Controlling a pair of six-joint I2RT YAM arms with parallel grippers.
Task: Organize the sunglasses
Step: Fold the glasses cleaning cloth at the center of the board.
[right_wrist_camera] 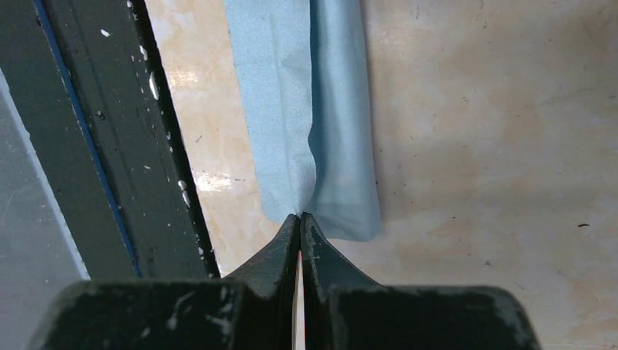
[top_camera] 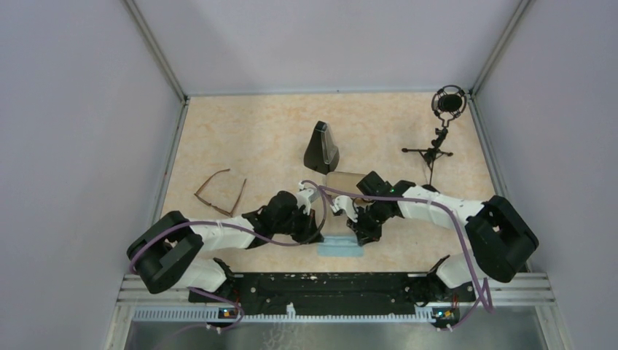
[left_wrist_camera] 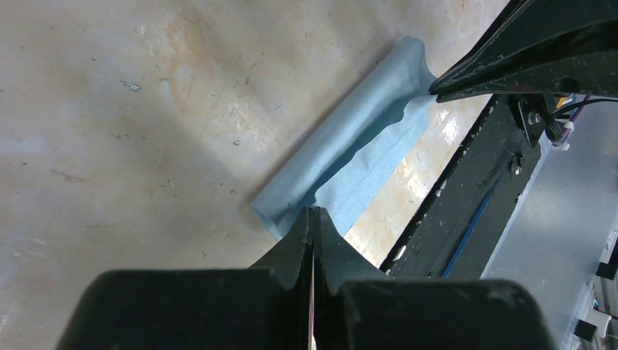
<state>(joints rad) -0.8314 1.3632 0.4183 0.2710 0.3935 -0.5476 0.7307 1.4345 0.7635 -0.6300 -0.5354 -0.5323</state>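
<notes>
- The left pincer is fully closed. Its tips meet on the near end of a folded blue cloth, where the crease runs into them, so it appears to pinch that end.
- The right pincer is also fully closed. Its tips meet on the fold line at the other end of the cloth, and it appears to hold that end the same way.
- The left wrist view also shows the right pincer, at the upper right of the frame. The far end of the cloth rises slightly toward its tip.
- Both wrist views show the cloth lying flat on the desk, doubled lengthwise, just beside the black rail at the near edge.
- Only the top view shows the sunglasses. A slim brown pair lies on the desk at left of centre with its temples spread, well apart from both pincers and the cloth.
- The top view also shows a black case standing above centre.
- Just below the case is a tan object, partly hidden by the arms. I cannot tell what it is.
- A mic stand is at the upper right.
- In the top view the arms crowd over the cloth, so the grip itself cannot be seen there.
</notes>
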